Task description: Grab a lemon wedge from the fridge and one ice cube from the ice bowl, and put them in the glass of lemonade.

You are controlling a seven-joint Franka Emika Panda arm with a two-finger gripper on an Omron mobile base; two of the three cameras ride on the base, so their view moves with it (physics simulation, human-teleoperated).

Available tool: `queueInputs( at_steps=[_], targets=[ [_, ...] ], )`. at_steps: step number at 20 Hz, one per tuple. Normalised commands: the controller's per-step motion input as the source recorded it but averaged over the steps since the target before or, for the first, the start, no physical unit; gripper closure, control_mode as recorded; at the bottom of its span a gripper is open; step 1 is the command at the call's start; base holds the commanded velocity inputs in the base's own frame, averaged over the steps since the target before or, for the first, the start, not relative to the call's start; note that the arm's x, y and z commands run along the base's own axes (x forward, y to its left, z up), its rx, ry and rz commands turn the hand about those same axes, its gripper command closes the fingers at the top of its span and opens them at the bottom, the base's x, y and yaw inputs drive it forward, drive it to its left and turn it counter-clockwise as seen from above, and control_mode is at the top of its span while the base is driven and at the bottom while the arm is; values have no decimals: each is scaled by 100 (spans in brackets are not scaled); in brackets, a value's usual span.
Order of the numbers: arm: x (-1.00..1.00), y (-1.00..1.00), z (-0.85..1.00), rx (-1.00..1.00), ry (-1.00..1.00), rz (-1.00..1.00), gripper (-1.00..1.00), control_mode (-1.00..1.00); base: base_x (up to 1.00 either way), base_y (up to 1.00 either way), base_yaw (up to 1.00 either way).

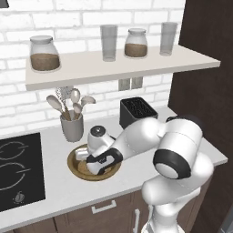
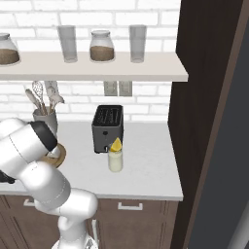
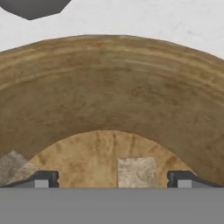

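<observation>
kitchen: hob (image 1: 18, 168), toaster (image 2: 108, 127), utensil cup (image 1: 72, 127), jars on shelf (image 1: 118, 68).

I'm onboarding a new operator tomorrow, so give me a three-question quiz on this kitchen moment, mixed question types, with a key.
1. True or false: the lemon wedge already sits on the glass of lemonade.
2. Multiple choice: the gripper is down in which thing? A) the toaster B) the ice bowl C) the utensil cup
3. Fill in: seen from the hand view, a pale ice cube lies between the jaws, which stand ____.

Key: 1 true; 2 B; 3 open.
</observation>
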Motion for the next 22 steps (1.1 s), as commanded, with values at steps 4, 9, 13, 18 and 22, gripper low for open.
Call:
queueInputs(
  at_steps=[4,9,13,18,22],
  targets=[
    [0,0,-7,0,0,0,-100,-100,0,0,0],
    [0,0,0,0,0,0,100,-100,0,0,0],
    [0,0,0,0,0,0,100,-100,0,0,0],
    [-2,0,0,0,0,0,100,-100,0,0,0],
    [-4,0,0,0,0,0,100,-100,0,0,0]
  ],
)
